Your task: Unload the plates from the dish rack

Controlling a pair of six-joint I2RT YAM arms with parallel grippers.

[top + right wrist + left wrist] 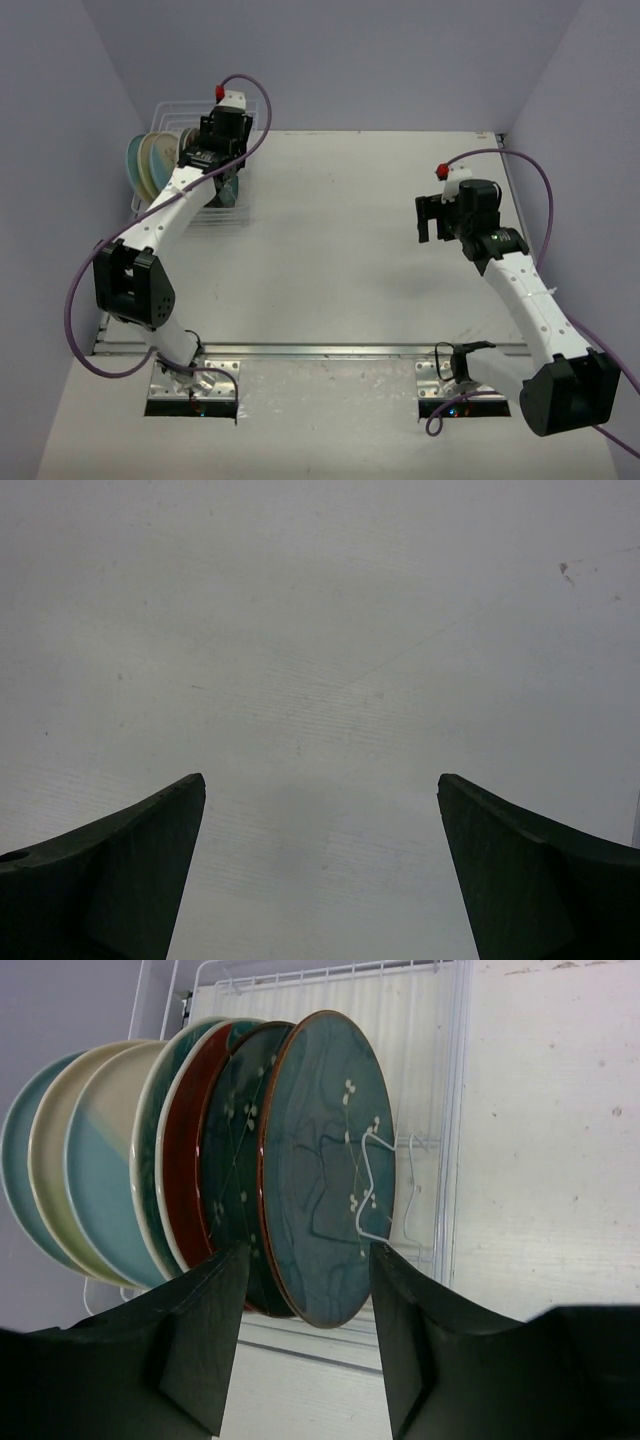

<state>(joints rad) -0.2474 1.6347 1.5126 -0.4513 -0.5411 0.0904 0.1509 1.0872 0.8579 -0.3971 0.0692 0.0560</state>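
1. The counter carries the dish rack at its far left corner. The light wire could drag or tip if a rim snags.
2. The plates stand upright in the rack, packed close together.
3. The left tool is half-open astride the two front teal rims. Closing could pinch both, or the glaze could slip.
4. The right tool hangs wide, holding nothing, well apart.
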